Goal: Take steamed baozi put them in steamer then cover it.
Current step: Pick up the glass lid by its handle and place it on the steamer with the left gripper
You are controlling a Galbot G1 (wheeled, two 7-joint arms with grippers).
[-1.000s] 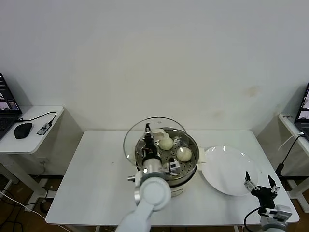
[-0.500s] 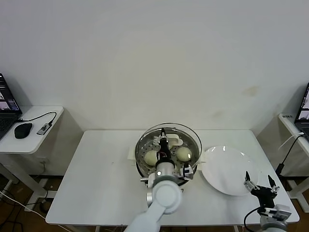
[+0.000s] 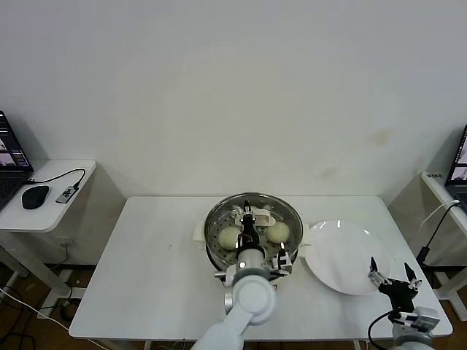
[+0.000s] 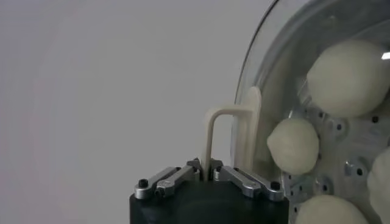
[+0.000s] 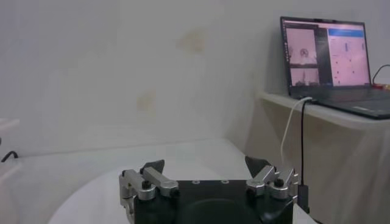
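The clear glass cover (image 3: 271,207) lies over the round steel steamer (image 3: 214,258) at the table's middle. My left gripper (image 3: 247,217) is above its centre, shut on the cover's cream-white handle (image 4: 236,130); the left wrist view shows its jaws (image 4: 208,168) pinching the handle's thin bar. Through the glass (image 4: 286,67) I see several steamed baozi (image 4: 350,76) (image 4: 293,145) on the perforated tray; two baozi (image 3: 229,237) (image 3: 278,232) show in the head view. My right gripper (image 3: 392,268) is open and empty, parked at the table's front right; the right wrist view (image 5: 207,164) shows it too.
A bare white plate (image 3: 343,255) lies right of the steamer, with its edge near my right gripper. A side table at the left holds a mouse (image 3: 34,195) and a laptop. Another laptop (image 5: 326,58) stands on a side table at the right.
My left gripper carried the cover from left of the steamer to over it and lowered it; its rim now lines up with the pot. The right arm has not moved.
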